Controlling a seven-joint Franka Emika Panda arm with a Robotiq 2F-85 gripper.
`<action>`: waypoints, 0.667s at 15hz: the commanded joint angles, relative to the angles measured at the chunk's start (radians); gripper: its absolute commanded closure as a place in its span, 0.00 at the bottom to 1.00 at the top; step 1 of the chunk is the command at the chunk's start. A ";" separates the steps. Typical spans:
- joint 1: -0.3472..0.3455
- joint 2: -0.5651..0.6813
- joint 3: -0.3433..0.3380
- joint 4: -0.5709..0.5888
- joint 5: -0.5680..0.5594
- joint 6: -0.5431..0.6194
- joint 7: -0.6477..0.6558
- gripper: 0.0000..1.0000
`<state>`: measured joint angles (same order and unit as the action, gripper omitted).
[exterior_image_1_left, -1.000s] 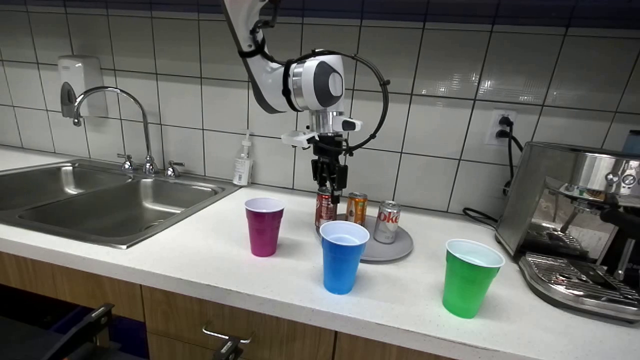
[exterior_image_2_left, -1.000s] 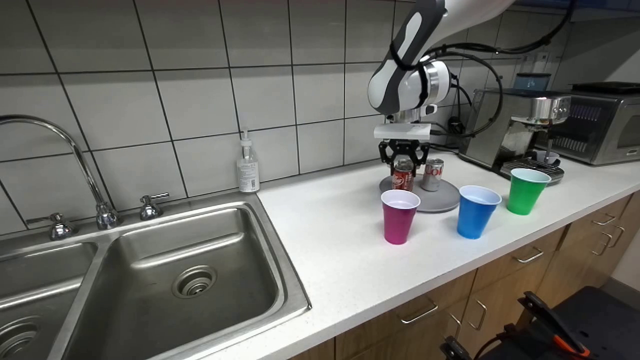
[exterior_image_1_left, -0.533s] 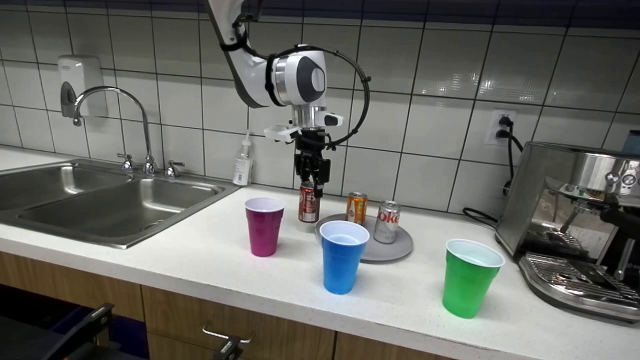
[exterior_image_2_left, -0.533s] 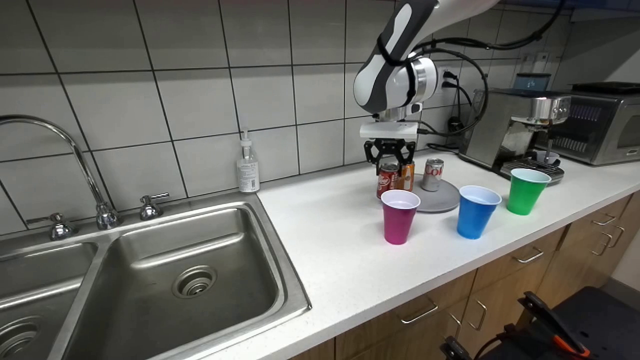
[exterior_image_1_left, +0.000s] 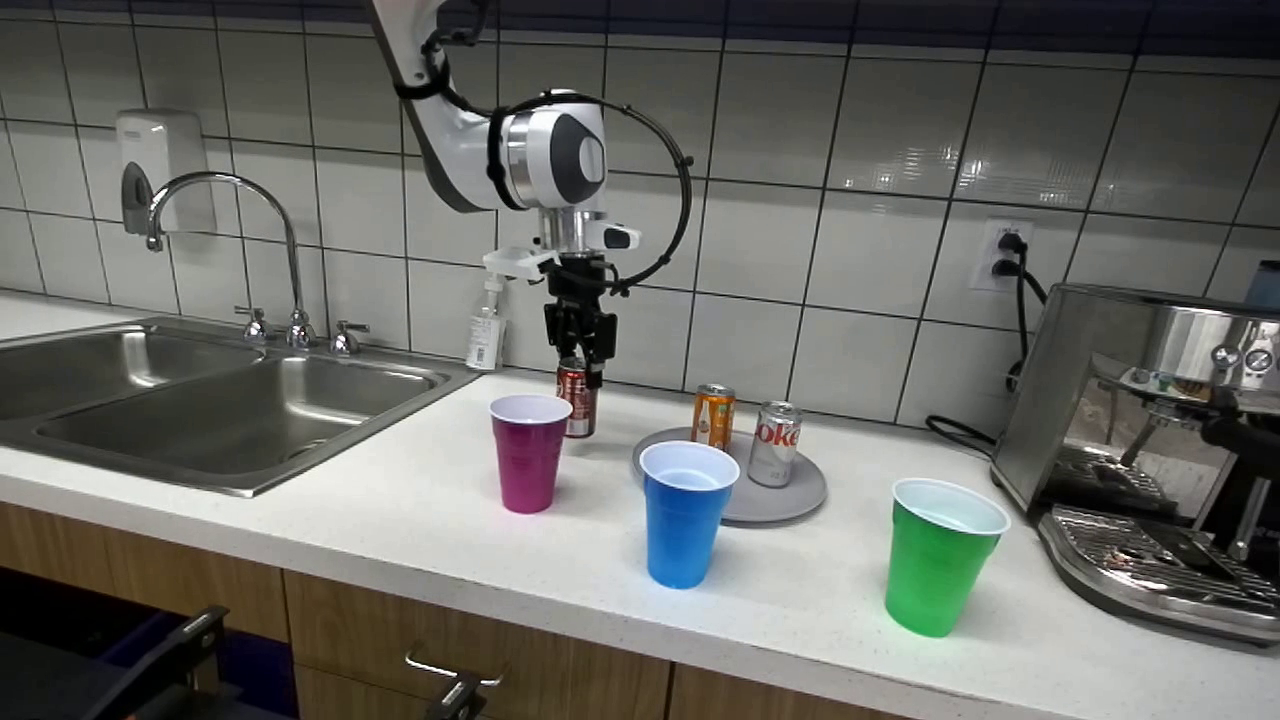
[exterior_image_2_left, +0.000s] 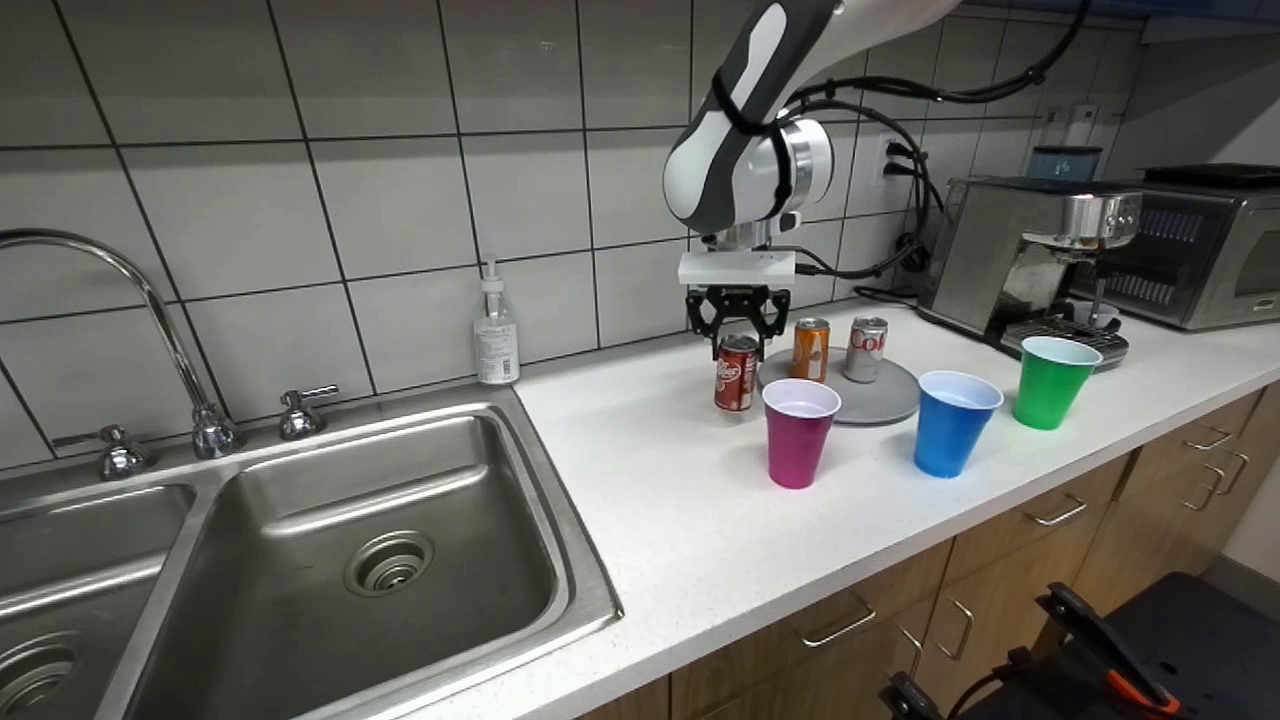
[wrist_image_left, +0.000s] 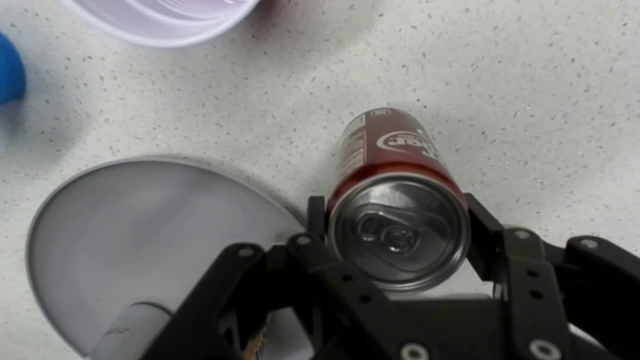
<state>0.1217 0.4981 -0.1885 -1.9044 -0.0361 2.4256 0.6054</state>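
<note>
well, sink (exterior_image_2_left: 583, 560): at the left, two basins of brushed steel with rounded corners and a dull sheen.
faucet (exterior_image_1_left: 293, 265): polished chrome, one long arch on the sink's far side.
soap bottle (exterior_image_1_left: 485, 340): clear plastic, white pump and label, by the far wall (exterior_image_1_left: 880, 130) of glossy, dark-jointed tiles.
magenta cup (exterior_image_1_left: 528, 465): thin smooth plastic, white inside, narrowing toward its foot.
red can (exterior_image_2_left: 735, 380): deep red, shiny cylinder; pale lettering with an oval outline, silvery lid with a ring pull. it is upright on the far side of the magenta cup, left of the grey plate (exterior_image_1_left: 805, 490) and apart from it; whether its base touches the speckled white counter (wrist_image_left: 550, 150), i cannot tell.
gripper (wrist_image_left: 397, 217): grasping the red can, its black angular jaws against the upper wall on two sides.
blue cup (exterior_image_1_left: 688, 530): same tapered shape and white lining, on the plate's near side.
grey plate: round, flat, matte.
orange can (exterior_image_1_left: 713, 415): printed metal, upright on the plate's left part.
silver can (exterior_image_1_left: 775, 445): pale metal with red lettering, upright on the plate's right part.
green cup (exterior_image_1_left: 940, 560): tapered too, near and right.
espresso machine (exterior_image_1_left: 1085, 340): boxy, mirror-like steel, at the right.
</note>
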 joint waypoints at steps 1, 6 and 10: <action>0.012 -0.001 0.013 0.014 -0.027 -0.007 0.010 0.60; 0.023 0.016 0.019 0.026 -0.028 -0.009 0.008 0.60; 0.028 0.029 0.018 0.033 -0.030 -0.012 0.008 0.60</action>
<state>0.1516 0.5189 -0.1768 -1.8979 -0.0417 2.4256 0.6054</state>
